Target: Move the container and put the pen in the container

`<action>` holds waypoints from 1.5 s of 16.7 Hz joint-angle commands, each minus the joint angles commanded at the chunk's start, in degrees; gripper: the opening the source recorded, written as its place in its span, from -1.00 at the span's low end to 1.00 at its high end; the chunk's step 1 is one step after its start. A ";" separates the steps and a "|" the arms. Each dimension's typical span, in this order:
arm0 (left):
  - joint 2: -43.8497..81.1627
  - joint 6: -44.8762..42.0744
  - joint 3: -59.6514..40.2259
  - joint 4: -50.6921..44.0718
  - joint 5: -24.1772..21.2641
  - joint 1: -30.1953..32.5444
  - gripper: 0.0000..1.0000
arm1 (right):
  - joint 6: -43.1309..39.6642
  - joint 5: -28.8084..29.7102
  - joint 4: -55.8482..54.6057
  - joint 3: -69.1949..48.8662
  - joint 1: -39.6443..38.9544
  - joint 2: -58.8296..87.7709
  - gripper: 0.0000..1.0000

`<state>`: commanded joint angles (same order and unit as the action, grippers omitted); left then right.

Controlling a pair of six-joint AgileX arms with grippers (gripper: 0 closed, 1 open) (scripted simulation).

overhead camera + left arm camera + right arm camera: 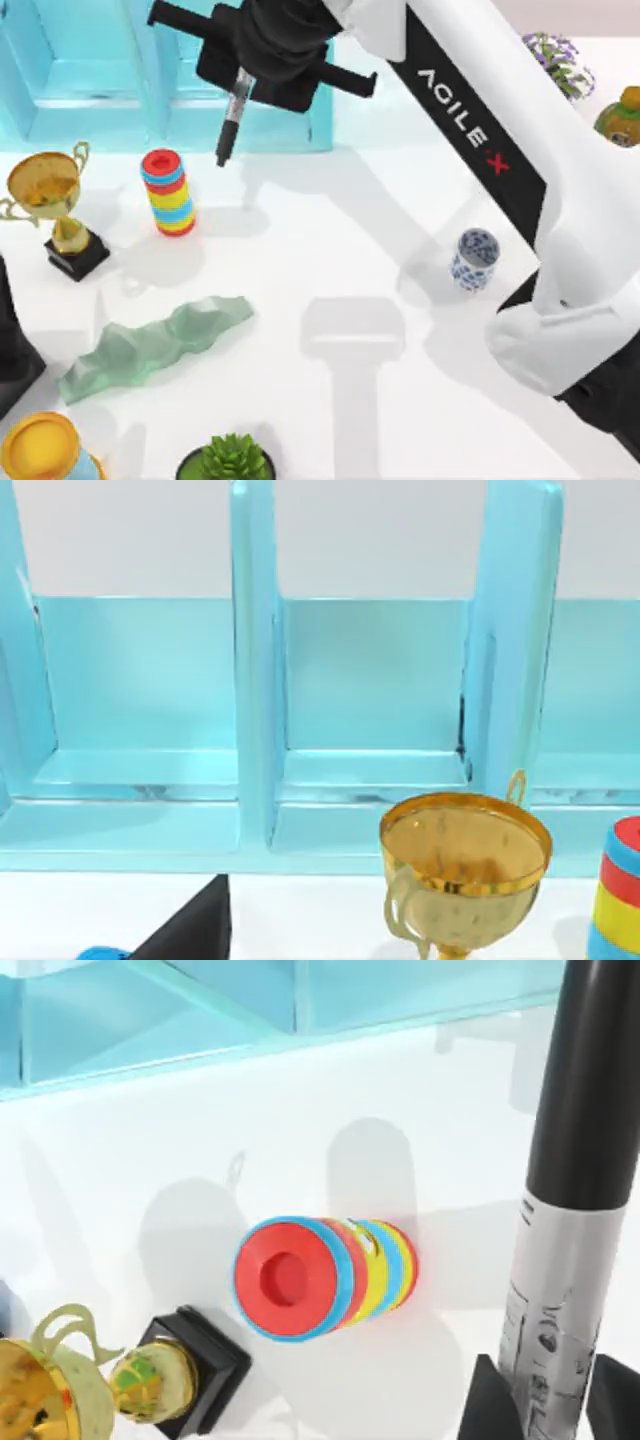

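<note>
- Top view: one white AgileX right arm (500,150) reaches from the right side across to the far left of the table (330,270). Its right gripper (240,85) has its fingers closed on the upper part of one pen (231,125), which hangs nearly upright, tip down, above the front edge of the blue shelf (100,80).
- One container (474,259) stands upright on the right half of the table, well apart from the pen.
- Standing about: one rainbow ring stack (170,193) near the pen's tip, one gold trophy (52,200) at the left, one green rock-like slab (150,345), one yellow-topped tub (40,450) at the near left corner, one potted succulent (230,460) at the near edge, and one flowering plant (555,60) with one small jar-like figure (622,115) at the far right.
- A dark part of the left arm (15,350) sits parked at the left edge; I cannot tell the state of its fingers.
- Left wrist view: the shelf (300,730) shows three open bays, with the one trophy (465,865) and an edge of the ring stack (620,890) in front.
- Right wrist view: the pen (570,1220) runs up from between two dark fingers (490,1400), its label band just above them. Below lie the ring stack (320,1278), the trophy (60,1390) and the shelf (200,1010).
</note>
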<state>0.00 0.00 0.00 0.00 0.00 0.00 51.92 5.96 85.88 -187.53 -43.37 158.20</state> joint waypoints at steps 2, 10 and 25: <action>0.00 0.00 0.00 0.00 0.00 0.00 1.00 | -3.25 2.74 -8.29 10.78 -0.39 -6.09 -1.00; 0.00 0.00 0.00 0.00 0.00 0.00 1.00 | -19.10 16.22 -48.85 63.84 -2.36 -35.76 -1.00; 0.00 0.00 0.00 0.00 0.00 0.00 1.00 | -44.85 38.92 -115.63 151.75 -5.95 -83.96 -1.00</action>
<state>0.00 0.00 0.00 0.00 0.00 0.00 7.07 44.88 -29.75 -35.78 -49.32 74.24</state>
